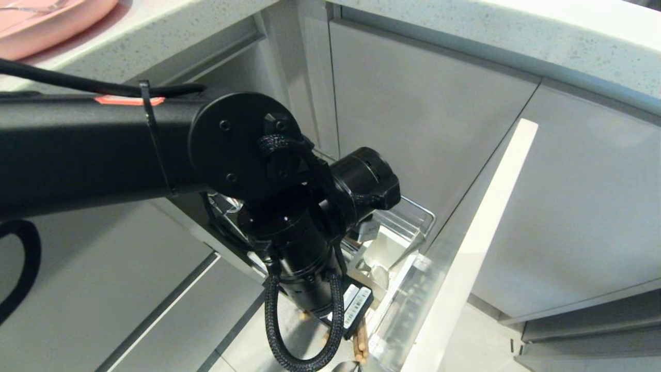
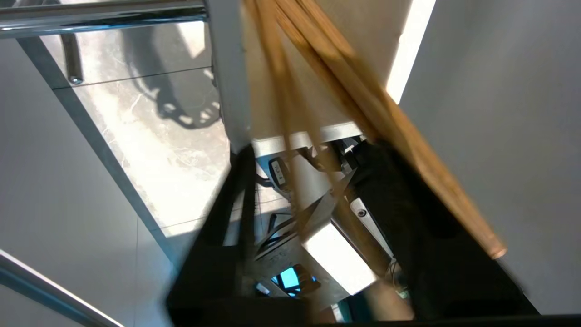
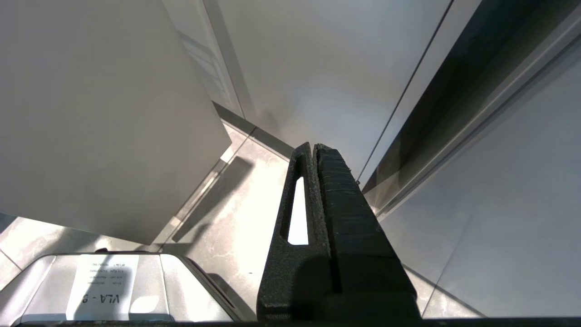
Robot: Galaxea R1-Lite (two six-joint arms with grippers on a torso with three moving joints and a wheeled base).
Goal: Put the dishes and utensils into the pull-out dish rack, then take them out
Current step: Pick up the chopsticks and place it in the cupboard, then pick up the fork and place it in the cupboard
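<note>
Chopsticks at the pull-out rack; pink plate not yet loaded.

The left gripper (image 2: 313,213) sits low over the narrow chrome wire pull-out dish rack (image 1: 421,217); its jaws stand partly open, with the light wooden chopsticks (image 2: 363,113) slanting loosely between them. The flat pink plate (image 1: 46,23) waits on the speckled surface (image 1: 170,31), well above. The right gripper (image 3: 313,150) hangs idle, jaws closed on nothing.

Left arm (image 1: 129,139) over pull-out dish rack (image 1: 413,227), chopsticks (image 1: 360,341) below.

Chopsticks (image 2: 363,113): light wood, matt. Rack (image 1: 421,212): glossy chrome wire. Plate (image 1: 51,20): matt pink. Table (image 1: 465,31): speckled stone. Right fingers (image 3: 317,190): rough black.
</note>
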